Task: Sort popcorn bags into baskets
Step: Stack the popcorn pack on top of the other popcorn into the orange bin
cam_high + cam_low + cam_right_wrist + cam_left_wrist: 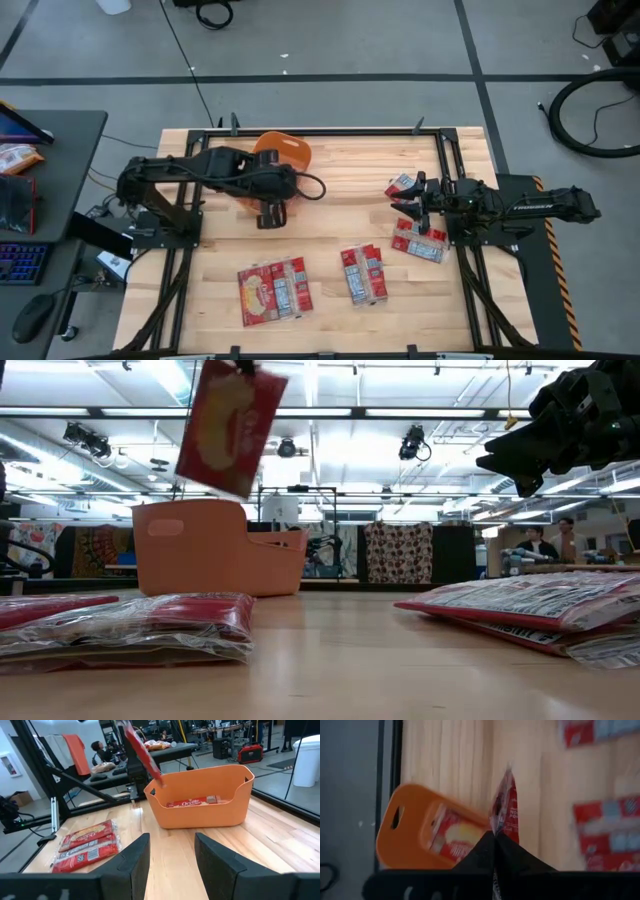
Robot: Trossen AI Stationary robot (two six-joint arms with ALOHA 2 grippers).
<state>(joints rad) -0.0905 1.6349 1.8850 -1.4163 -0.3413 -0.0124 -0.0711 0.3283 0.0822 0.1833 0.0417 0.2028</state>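
Note:
My left gripper hovers by the near side of the orange basket, shut on one red popcorn bag that hangs above the basket. Another bag lies inside the basket. My right gripper is open above the table's right part, facing the basket, between two bags and touching neither. More bags lie flat on the table near its front edge. My left gripper pinches the popcorn bag by one edge between its two shut fingers, coming from above. The bag is lifted clear and hangs tilted below the fingers, its lower end over the basket's near rim.
Black frame rails run along the table's sides. Bare wood lies between the basket and the bags at the front. A desk with a keyboard stands left of the table. People sit in the room beyond.

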